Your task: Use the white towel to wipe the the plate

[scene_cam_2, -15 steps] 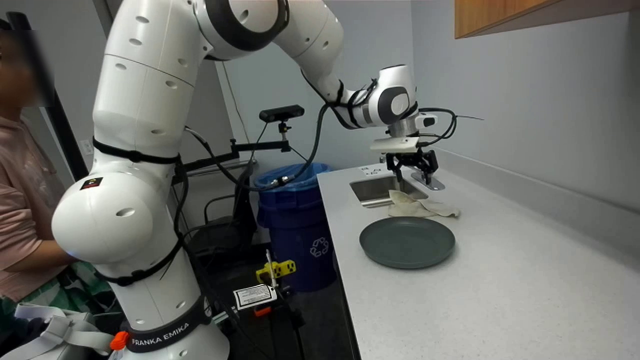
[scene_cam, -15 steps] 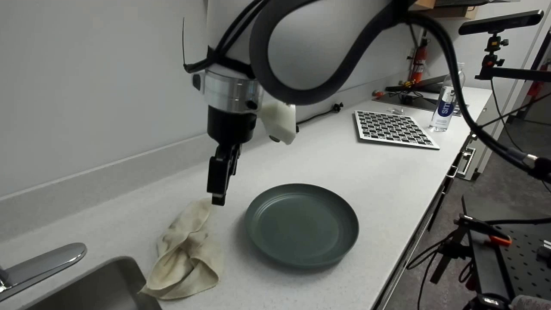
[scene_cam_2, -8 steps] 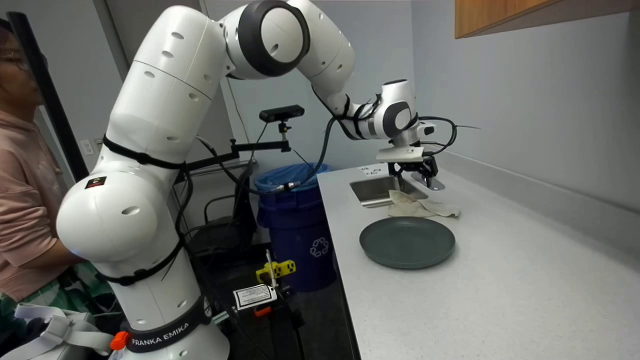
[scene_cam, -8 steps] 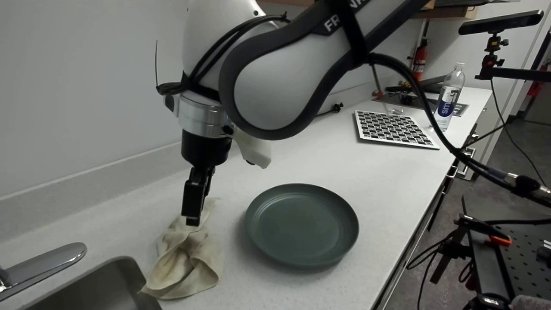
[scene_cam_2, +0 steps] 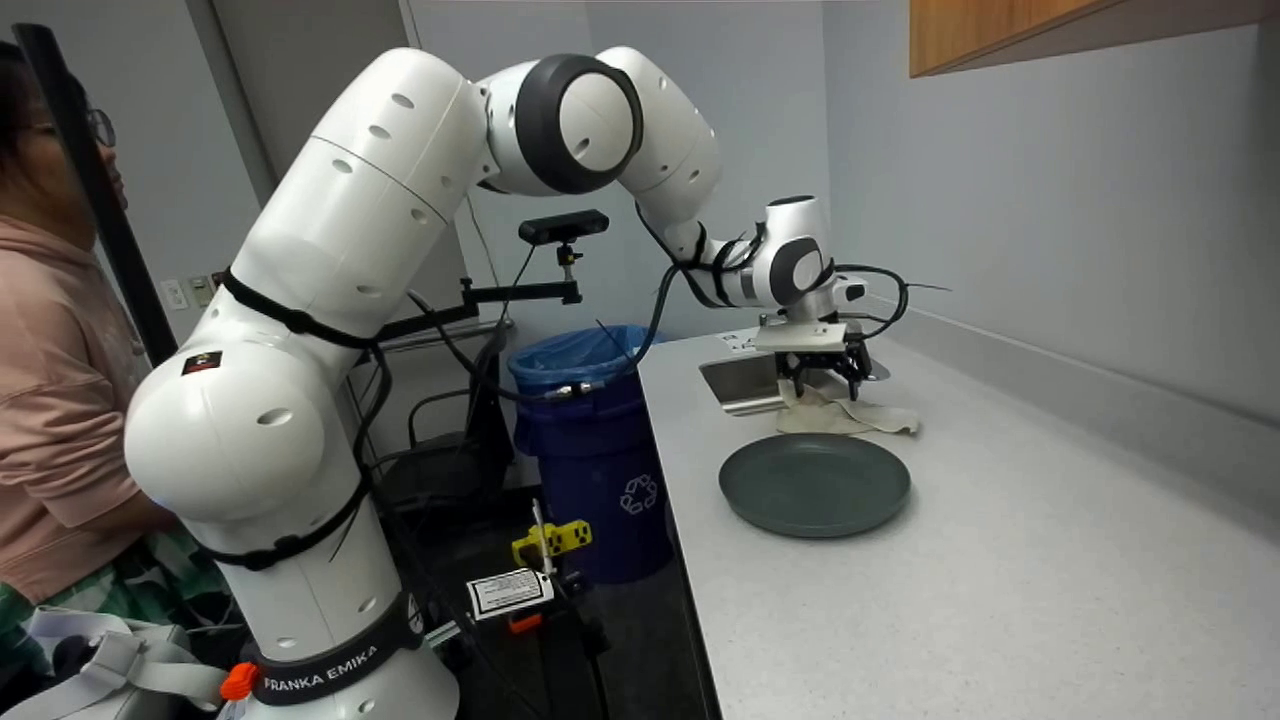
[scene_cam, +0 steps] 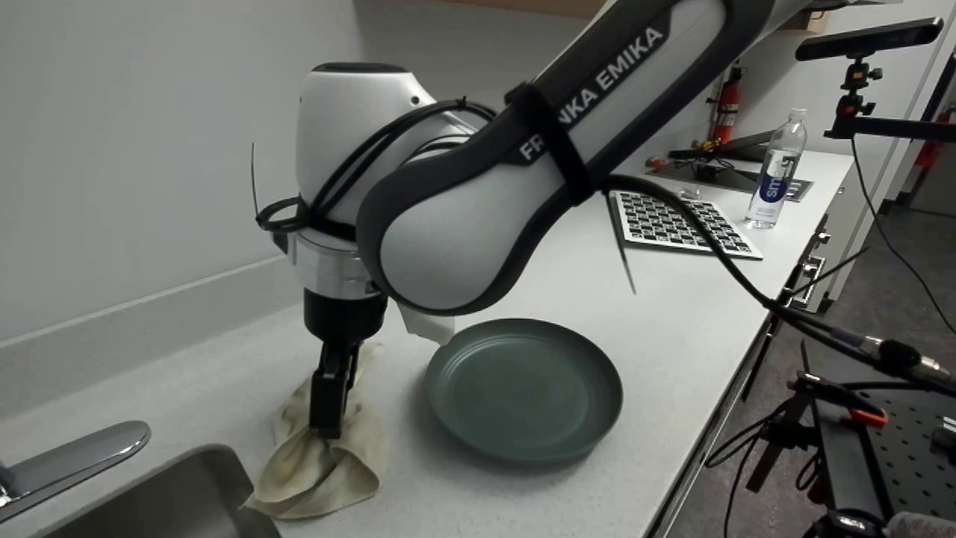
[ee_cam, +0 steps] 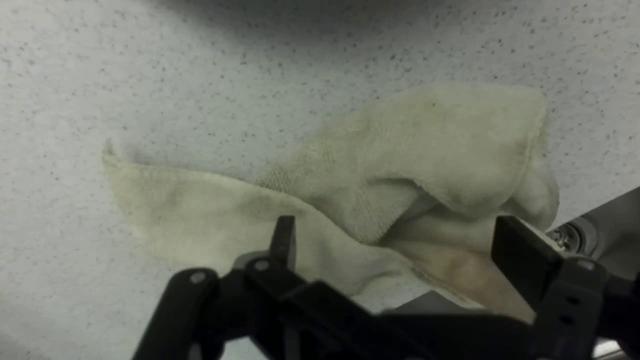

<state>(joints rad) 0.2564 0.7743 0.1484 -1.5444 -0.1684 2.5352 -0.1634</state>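
White towel (scene_cam: 321, 478): bunched and twisted on the counter (scene_cam: 672, 314), closer to beige tbh (it's got greyish and tan patches). In an exterior view it sits between the sink (scene_cam: 187, 489) on the left and the plate (scene_cam: 523, 392) on the right, one corner lapping over the sink's edge.
Plate: dark grey-green, raised rim, lying flat on the counter, with a bare strip of counter between it and the towel.
Gripper (ee_cam: 394, 225): pointing down, straight over the towel in both exterior views. Fingertips look to be down at the cloth, but I can't tell if they're actually touching it.
Fingers (ee_cam: 285, 240): spread wide, one left and one right in the wrist view, with towel folds showing in the gap.
Arm (scene_cam_2: 345, 230): mostly white, stands at near left in an exterior view and reaches over to the far part of the counter.
Faucet (scene_cam: 89, 456): shiny chrome, left of the sink, cut off by the edge of the view.
Checkered board (scene_cam: 657, 224): far right on the counter, with a clear bottle (scene_cam: 775, 179) upright just right of it and a red fire extinguisher (scene_cam: 727, 112) farther back.
Blue bin (scene_cam_2: 590, 450): left of the counter, recycling logo on the front.
Person (scene_cam_2: 70, 400): left edge, pink top, glasses, partly behind a black pole (scene_cam_2: 98, 200).
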